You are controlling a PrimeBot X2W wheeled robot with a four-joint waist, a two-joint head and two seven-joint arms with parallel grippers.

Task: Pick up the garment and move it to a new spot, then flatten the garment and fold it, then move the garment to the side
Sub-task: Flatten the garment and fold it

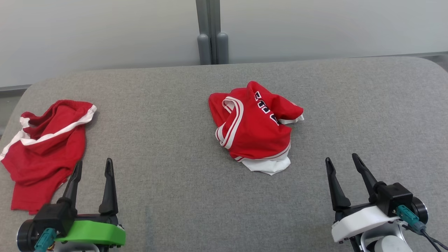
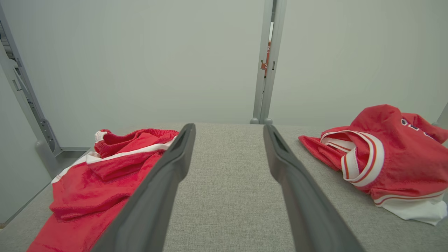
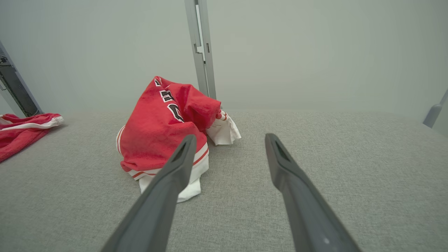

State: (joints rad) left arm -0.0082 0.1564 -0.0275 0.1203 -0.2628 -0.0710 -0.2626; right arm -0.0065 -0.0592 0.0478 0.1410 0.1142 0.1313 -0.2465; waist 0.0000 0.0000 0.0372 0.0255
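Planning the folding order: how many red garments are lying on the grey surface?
2. A crumpled jersey lies near the middle; a white-striped garment lies at the robot's far left. Their folds could hide something smaller.

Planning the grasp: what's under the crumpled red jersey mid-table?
White fabric shows beneath the crumpled red jersey at its near edge, on the grey upholstered surface. Anything deeper is covered.

Red jersey [image 1: 255, 136] with white-and-red striped trim, dark white-edged lettering, white underside. Red shorts [image 1: 45, 154] with white side stripe. Heathered grey fabric tabletop [image 1: 168, 140].
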